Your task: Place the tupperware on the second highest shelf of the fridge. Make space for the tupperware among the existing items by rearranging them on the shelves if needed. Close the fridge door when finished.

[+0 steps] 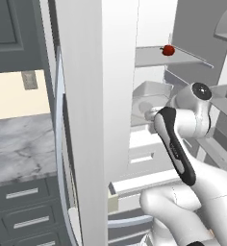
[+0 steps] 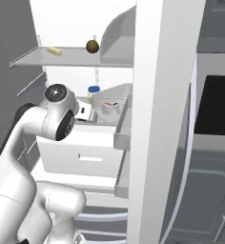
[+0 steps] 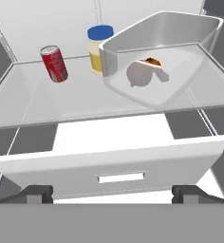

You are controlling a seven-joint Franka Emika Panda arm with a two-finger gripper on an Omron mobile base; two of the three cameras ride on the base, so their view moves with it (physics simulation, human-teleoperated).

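The white, round-cornered tupperware [image 3: 159,61] lies tipped on a glassy grey shelf [image 3: 61,102], beside a yellow jar [image 3: 98,50] and shiny red can [image 3: 54,63]. The gripper [image 3: 112,192] stands wide open, holding nothing.

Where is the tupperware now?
In the hand view the tupperware sits tilted on a fridge shelf, right of the yellow jar and red can.
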